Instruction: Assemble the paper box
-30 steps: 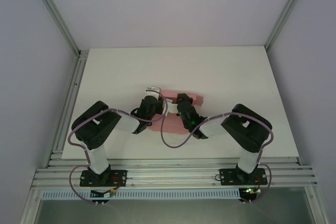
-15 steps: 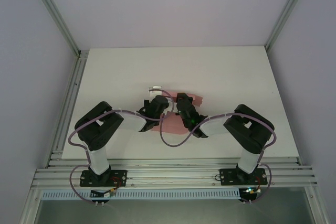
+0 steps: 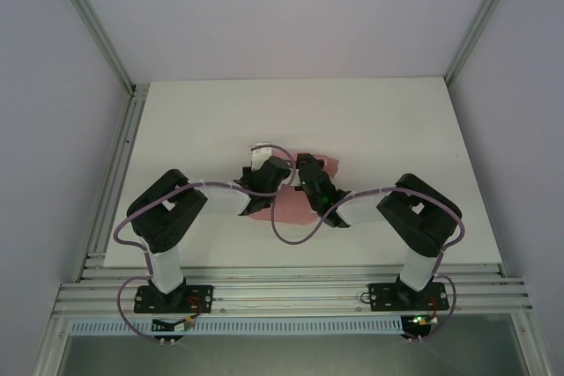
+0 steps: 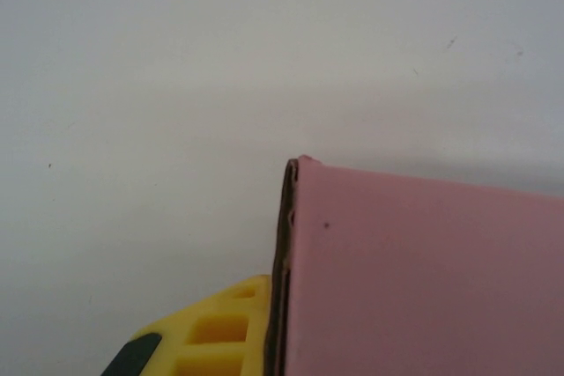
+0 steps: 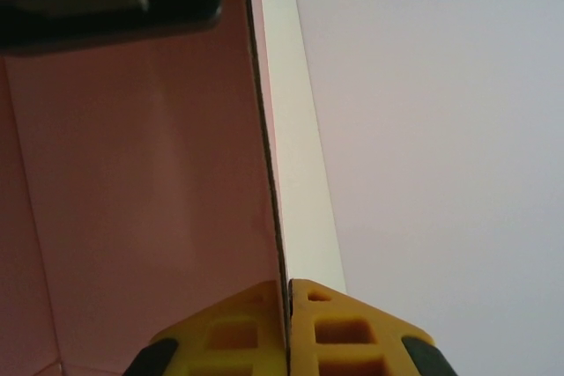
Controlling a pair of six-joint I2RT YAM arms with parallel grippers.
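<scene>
Left gripper [image 3: 282,169] and right gripper [image 3: 306,167] come nearly tip to tip near the middle of the white table [image 3: 194,129] in the top view. Both are at the pale pink paper box [image 3: 328,165], which lies partly hidden beneath them.

From the left wrist, one yellow finger [image 4: 216,336] sits against the dark cut edge of a pink panel that covers the lower right. The jaws are almost closed, pinching that card.

From the right wrist, two yellow fingers [image 5: 339,323] meet on the thin edge of a pink panel, clamped tight on it. The panel's broad face spreads to the left.
</scene>
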